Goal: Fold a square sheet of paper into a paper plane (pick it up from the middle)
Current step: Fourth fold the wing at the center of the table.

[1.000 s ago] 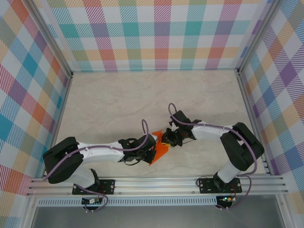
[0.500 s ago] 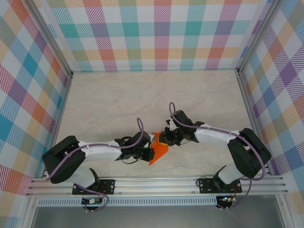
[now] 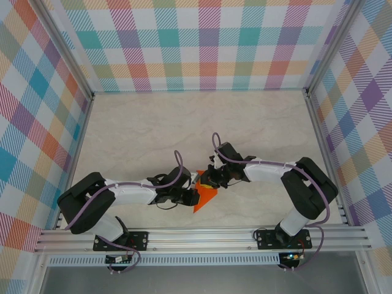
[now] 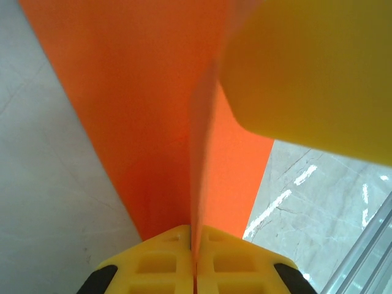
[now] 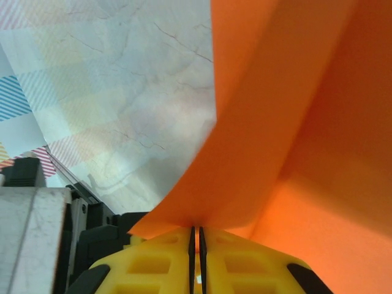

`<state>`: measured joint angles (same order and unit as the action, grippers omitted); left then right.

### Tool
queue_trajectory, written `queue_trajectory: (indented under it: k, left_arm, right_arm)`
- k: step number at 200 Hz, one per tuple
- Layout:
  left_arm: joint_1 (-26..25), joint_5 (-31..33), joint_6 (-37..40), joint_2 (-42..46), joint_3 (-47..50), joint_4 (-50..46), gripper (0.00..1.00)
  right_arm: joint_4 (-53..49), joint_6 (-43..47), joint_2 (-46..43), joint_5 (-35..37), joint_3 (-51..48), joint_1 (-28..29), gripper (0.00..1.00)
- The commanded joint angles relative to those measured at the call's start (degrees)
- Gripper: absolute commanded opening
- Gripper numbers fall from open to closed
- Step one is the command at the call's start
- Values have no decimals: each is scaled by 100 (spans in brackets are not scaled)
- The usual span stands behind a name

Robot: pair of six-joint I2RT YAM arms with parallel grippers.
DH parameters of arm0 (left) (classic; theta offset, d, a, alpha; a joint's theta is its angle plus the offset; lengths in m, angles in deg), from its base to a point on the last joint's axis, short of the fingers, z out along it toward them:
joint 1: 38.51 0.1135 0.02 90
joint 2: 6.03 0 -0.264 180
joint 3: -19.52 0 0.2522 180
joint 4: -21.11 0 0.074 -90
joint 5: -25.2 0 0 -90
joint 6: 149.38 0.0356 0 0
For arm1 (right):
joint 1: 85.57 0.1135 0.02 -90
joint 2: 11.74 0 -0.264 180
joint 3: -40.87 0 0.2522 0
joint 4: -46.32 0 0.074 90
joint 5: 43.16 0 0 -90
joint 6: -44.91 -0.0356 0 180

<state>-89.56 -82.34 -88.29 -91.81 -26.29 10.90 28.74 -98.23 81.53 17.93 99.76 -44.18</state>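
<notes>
Overhead, triangular paper (image 3: 206,197), closeup, left gripper (image 4: 195,245) pinching

The place is a robotics lab cell: beige marble-patterned tabletop (image 3: 153,135), multicoloured plaid wall panels (image 3: 208,43), silver aluminium frame rails (image 3: 202,237), two white-and-black robot arms (image 3: 130,193) bolted down.

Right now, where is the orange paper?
In the top view the orange paper is centred near the front edge of the table, pinched between the left tool on its left and the right tool on its upper right.
</notes>
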Motion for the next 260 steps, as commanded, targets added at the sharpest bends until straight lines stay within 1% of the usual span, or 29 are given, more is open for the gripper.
queue_trajectory:
  k: [1, 17, 38, 86, 130, 176, 188, 225, 243, 260]
  left_arm:
    - [111, -174, -12, -69, 121, 102, 6]
    - [146, -216, 8, -82, 113, 89, 6]
    - [183, -184, 8, -76, 108, 30, 7]
    - [208, -107, -3, 32, 100, -184, 20]
    - [209, -193, -79, 264, 181, -224, 21]
    - [207, -206, -301, 532, 413, -24, 16]
    - [205, -231, -344, 568, 475, 82, 12]
    - [201, -26, -432, 631, 593, 109, 3]
    - [204, 63, -463, 645, 621, 81, 0]
    - [205, 176, -524, 671, 685, 120, 0]
  right_arm:
    - [158, 4, 196, -122, 215, 46, 13]
    - [88, 7, 314, -50, 290, 45, 13]
    - [-112, 6, 449, 230, 339, 45, 13]
    - [-260, -21, 587, 535, 348, 43, 13]
    - [-262, -25, 700, 535, 374, 45, 13]
    - [-231, -1, 700, 473, 396, 45, 13]
    - [-209, 6, 695, 426, 401, 45, 13]
    - [-209, 32, 631, 374, 427, 45, 15]
    - [-192, 58, 634, 297, 470, 45, 15]
    - [-173, 83, 649, 237, 512, 45, 16]
